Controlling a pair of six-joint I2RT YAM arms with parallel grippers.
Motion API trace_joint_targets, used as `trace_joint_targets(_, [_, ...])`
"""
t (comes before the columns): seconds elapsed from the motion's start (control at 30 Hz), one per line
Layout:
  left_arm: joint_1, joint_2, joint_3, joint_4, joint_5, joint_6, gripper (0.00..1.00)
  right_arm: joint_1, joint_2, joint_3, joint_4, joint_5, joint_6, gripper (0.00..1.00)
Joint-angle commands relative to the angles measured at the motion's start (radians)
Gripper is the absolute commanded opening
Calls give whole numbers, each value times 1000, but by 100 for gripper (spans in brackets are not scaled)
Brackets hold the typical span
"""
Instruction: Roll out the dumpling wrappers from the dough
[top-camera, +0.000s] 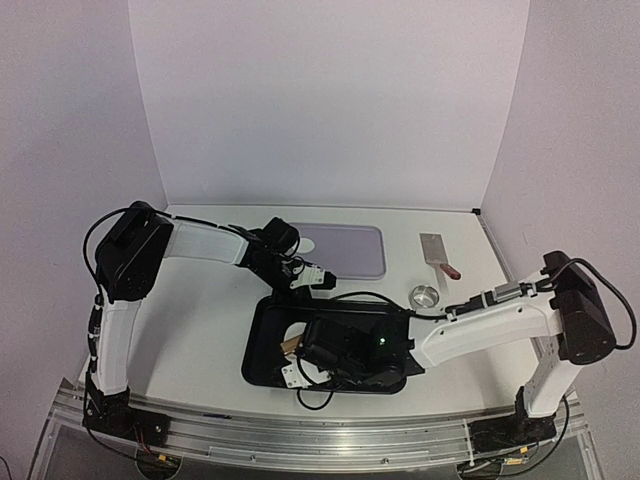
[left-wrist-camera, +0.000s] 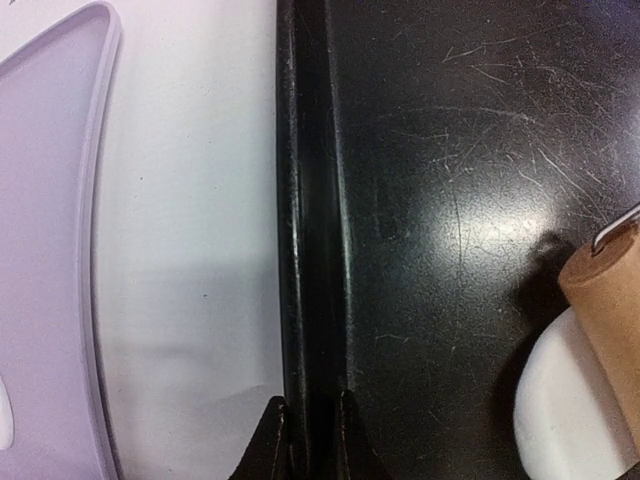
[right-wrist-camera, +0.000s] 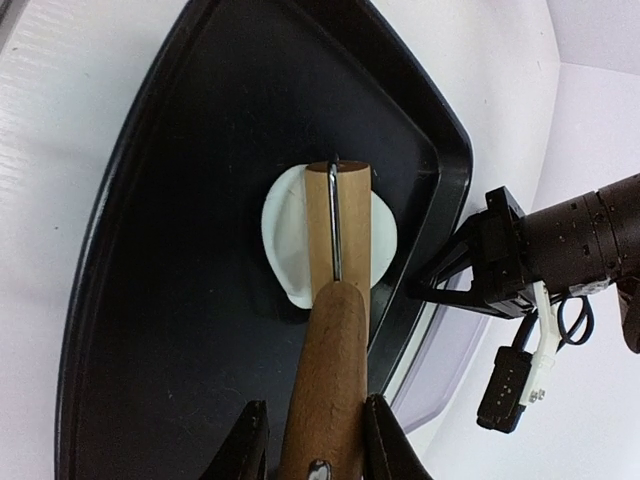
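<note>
The dumpling wrapper (right-wrist-camera: 283, 235) lies flat on the floor of the black tray (right-wrist-camera: 150, 300), in its left part as the top camera sees it. It is a white, not quite round disc with the drum of the wooden roller (right-wrist-camera: 318, 225) resting across its middle. The right hand (right-wrist-camera: 318, 445) is clenched on the roller's handle, one finger on each side, with the drum reaching out ahead of the fingers. The left hand (left-wrist-camera: 305, 435) pinches the tray's raised far rim, one finger outside and one inside, which I read as bracing the tray against the roller's push. The wrapper looks soft and light — it should flatten and spread under pressure, and it will likely stick, stretch or tear if pulled from one spot. Rolling it calls for even, moderate pressure from the middle outward. Once thin, it is probably better lifted by sliding under an edge than pinched in the middle. On the counter (top-camera: 200, 330) beyond the black tray sit a lavender tray (top-camera: 350, 255), a small steel ring (top-camera: 425, 295) and a flat blade with a red handle (top-camera: 433, 248) — all apart from the work.
</note>
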Motion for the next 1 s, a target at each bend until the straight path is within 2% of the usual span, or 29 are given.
trace_joint_targets(0.0, [-7,25,-31,-3,-70,65,0,-62,223,50,-327,-275,-49,0])
trace_joint_targets(0.13, [-9,22,-30,-11,-73,70,0,-89,262,107,-311,-273,-72,0])
trace_joint_targets(0.43, [-9,17,-40,-2,-70,66,0,40,108,-111,-366,-311,131,0])
trace_joint_targets(0.73, [-9,16,-34,-7,-71,66,0,-88,256,69,-334,-283,-26,0])
trace_joint_targets(0.83, [-9,15,-31,-7,-71,66,0,-66,221,36,-337,-308,31,0])
trace_joint_targets(0.97, [-9,14,-32,-1,-70,65,0,25,156,-58,-362,-332,155,0])
